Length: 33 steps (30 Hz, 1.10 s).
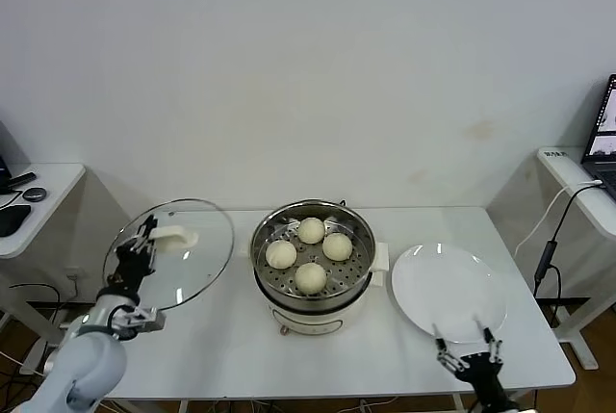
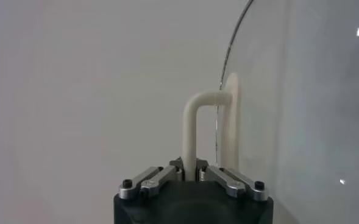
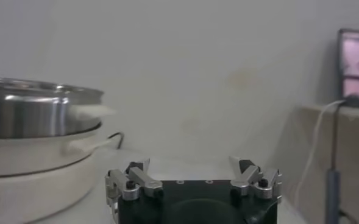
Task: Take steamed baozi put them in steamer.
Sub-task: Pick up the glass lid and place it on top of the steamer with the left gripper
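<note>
— On the white desk [image 1: 241,355], what sits at the centre?

— At the centre stands the steamer [image 1: 313,267], a shiny steel pot on a white base, with all four steamed baozi [image 1: 310,277] resting on its perforated floor. One bun lies toward the wall, one toward the robot, and one to each side, close together but mostly apart.

— And the left end effector [image 1: 142,243]?

— It is off to the steamer's left, raised above the desk. Its fingers are clamped on the white handle [image 2: 196,131] of the glass lid [image 1: 188,259]; the left wrist view shows the handle's loop pinched between them. The lid is held tilted, its far edge higher, beside the steamer and not covering it.

— Where is the right end effector [image 1: 468,355]?

— Low at the near edge of the desk, right of the steamer, just at the near rim of the white plate [image 1: 423,288]. Its fingers are spread wide with nothing between them. In the right wrist view the steamer's steel wall [image 3: 33,115] shows off to one side.

— Is anything on the plate?

— It lies flat just beside the steamer's base, and I see only its bare white surface.
</note>
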Available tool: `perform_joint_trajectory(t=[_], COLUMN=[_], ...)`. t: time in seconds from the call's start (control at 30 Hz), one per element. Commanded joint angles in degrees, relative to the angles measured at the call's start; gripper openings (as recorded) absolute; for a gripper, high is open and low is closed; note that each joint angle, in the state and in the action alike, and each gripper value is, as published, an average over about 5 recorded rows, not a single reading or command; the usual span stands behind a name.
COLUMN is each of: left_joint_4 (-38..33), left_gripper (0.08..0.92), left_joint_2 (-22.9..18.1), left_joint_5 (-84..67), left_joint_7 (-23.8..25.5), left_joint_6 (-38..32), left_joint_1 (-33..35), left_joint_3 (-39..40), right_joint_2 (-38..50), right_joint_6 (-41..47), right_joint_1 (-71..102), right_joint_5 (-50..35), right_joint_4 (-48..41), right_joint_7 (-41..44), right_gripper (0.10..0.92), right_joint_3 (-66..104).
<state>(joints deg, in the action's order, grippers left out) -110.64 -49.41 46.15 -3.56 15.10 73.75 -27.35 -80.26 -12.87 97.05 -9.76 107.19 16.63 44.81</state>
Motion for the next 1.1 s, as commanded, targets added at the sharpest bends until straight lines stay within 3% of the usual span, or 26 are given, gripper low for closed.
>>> perform_joint_trajectory(t=[0.03, 0.2, 0.4, 0.63, 1.1], left_joint_4=[-9.1, -4.2, 0.0, 3.0, 7.2], left_gripper=[0.173, 0.173, 0.173, 0.173, 0.173], left_joint_2=[4.3, -4.6, -12.2, -16.4, -22.7], left_joint_5=[-5.0, 4.6, 16.1, 22.6, 28.6], left_joint_7=[9.0, 15.3, 21.5, 23.2, 21.8], left_joint_6=[21.6, 24.6, 24.6, 24.6, 24.4], left_joint_1=[-24.5, -34.4, -37.4, -35.6, -30.4], left_joint_3=[26.9, 37.7, 42.1, 42.8, 41.8], right_joint_2=[-2.9, -3.4, -4.0, -4.0, -3.4], right_joint_6=[2.2, 1.9, 2.2, 1.7, 0.8], right_joint_1=[-2.5, -3.0, -3.8, -3.9, -3.8], right_joint_5=[8.9, 12.3, 12.8, 13.0, 12.4], right_joint_4=[-3.5, -4.5, -4.3, -4.1, -3.9], right_joint_7=[0.6, -0.5, -0.8, -0.9, -1.1], right_gripper=[0.823, 0.823, 0.823, 0.823, 0.823], right_joint_3=[-4.5, -4.1, -4.5, -4.6, -4.7])
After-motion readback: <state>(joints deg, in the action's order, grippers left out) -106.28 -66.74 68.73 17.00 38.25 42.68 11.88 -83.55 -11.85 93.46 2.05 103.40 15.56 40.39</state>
